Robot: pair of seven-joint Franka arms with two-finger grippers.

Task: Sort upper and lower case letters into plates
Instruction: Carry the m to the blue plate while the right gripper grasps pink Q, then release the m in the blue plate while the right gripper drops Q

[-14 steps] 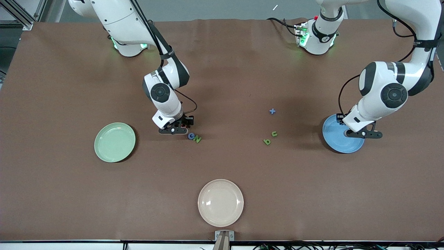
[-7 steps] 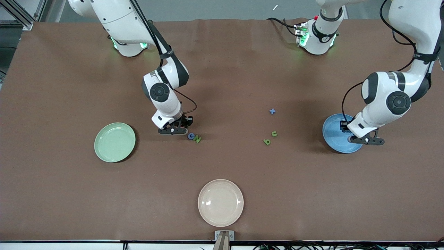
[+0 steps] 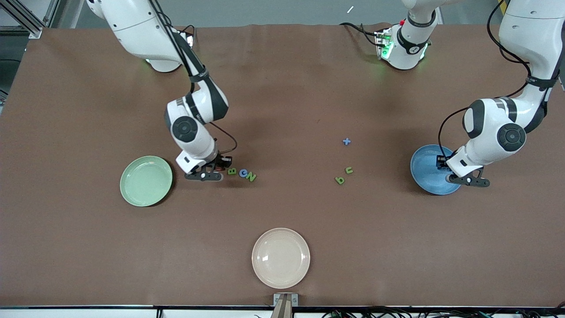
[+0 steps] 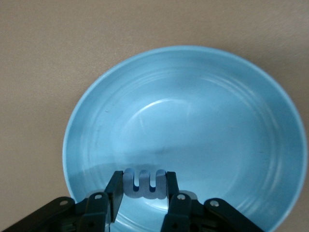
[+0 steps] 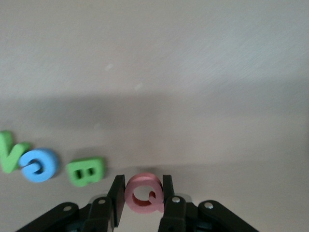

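Observation:
My right gripper (image 3: 204,176) is shut on a red capital Q (image 5: 144,194), low over the table between the pale green plate (image 3: 146,180) and a row of capitals. That row is a green B (image 3: 231,171), a blue G (image 3: 242,172) and a green N (image 3: 251,177). My left gripper (image 3: 464,179) is shut on a pale blue three-pronged letter like an m (image 4: 145,183). It hangs over the blue plate (image 3: 430,176), just inside the rim at the left arm's end. A blue t (image 3: 346,141), green u (image 3: 349,170) and green b (image 3: 339,180) lie mid-table.
A cream-white plate (image 3: 280,257) sits near the table's front edge, nearer to the front camera than all the letters. Bare brown table surrounds the plates.
My right gripper shut on the red Q and moved toward the green plate, uncovering the green B. My left gripper drifted slightly toward the left arm's end over the blue plate.

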